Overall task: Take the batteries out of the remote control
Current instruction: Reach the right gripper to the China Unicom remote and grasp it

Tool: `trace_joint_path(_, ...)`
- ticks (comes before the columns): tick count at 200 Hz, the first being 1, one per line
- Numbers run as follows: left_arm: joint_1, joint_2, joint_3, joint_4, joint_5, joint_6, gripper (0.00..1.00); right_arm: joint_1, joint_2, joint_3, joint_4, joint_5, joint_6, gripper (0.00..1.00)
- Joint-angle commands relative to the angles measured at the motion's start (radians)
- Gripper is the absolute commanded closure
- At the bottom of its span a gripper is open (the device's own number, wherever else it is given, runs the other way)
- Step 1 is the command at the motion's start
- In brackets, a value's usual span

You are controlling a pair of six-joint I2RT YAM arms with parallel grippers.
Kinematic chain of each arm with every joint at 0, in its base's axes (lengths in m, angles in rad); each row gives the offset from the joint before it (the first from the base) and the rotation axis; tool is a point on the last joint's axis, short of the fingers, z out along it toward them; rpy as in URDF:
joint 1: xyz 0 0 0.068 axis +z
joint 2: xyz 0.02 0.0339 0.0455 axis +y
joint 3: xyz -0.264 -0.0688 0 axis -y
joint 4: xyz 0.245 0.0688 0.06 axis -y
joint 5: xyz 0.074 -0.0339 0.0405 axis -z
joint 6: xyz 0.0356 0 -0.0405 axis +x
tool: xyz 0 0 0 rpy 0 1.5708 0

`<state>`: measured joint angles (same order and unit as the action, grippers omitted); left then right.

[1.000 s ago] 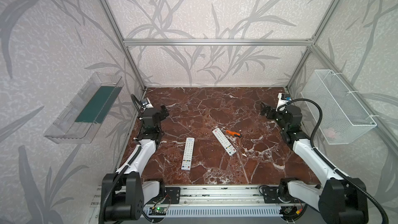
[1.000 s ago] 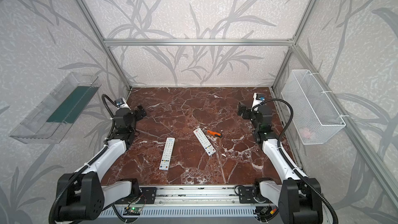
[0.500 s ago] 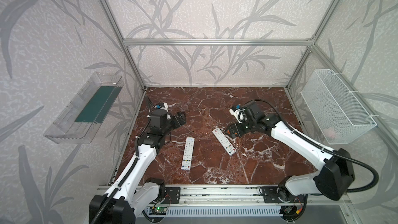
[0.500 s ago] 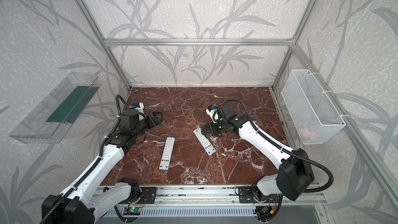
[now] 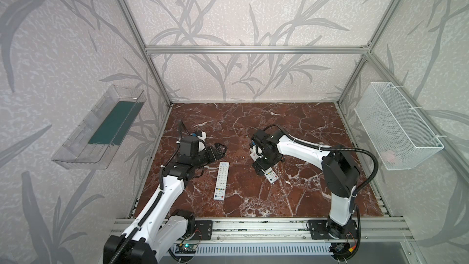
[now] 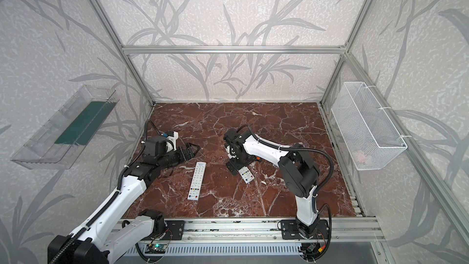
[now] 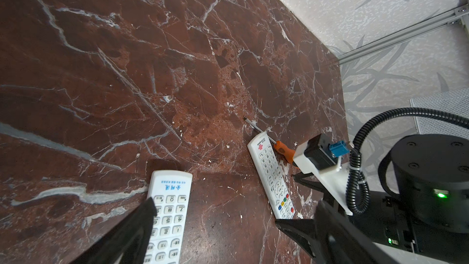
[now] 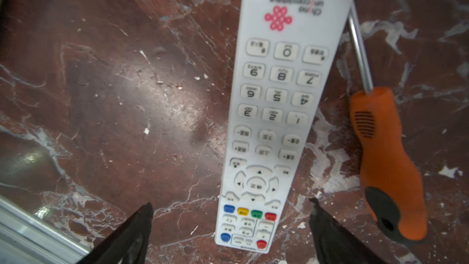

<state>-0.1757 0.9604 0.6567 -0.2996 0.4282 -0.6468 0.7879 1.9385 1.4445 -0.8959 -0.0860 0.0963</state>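
Note:
Two white remote controls lie button side up on the marble table. The one with a red logo (image 8: 274, 113) lies beside an orange-handled screwdriver (image 8: 385, 161). My right gripper (image 8: 231, 204) hangs open just above its coloured-button end, one finger on each side and neither touching; in a top view the right gripper (image 5: 262, 170) covers most of this remote (image 5: 271, 176). The other remote (image 5: 221, 181) lies left of centre. My left gripper (image 7: 215, 215) is open and empty above this remote's (image 7: 168, 214) far end, shown in a top view as the left gripper (image 6: 193, 148). The batteries are hidden.
A white wire basket (image 5: 396, 125) hangs on the right wall and a clear plastic tray (image 5: 99, 128) on the left wall. The screwdriver's shaft (image 7: 256, 126) runs along the logo remote's far side. An aluminium rail (image 5: 253, 227) borders the table's front.
Both arms have swung in from the side walls. The right gripper has come down over the logo remote. The left gripper has moved right, to the other remote's far end.

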Motion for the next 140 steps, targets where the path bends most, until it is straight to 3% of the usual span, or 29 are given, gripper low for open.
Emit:
trace_joint_path(1,0.002,0.020,0.018,-0.033,0.021,0.014,0.01,0.002,0.026,0.043,-0.014,0.032,-0.002,0.08)
trace_joint_path(140,0.002,0.043,-0.016,-0.014,0.038,-0.008,0.01,-0.012,0.196,0.133,0.010,0.072,0.018,0.26)
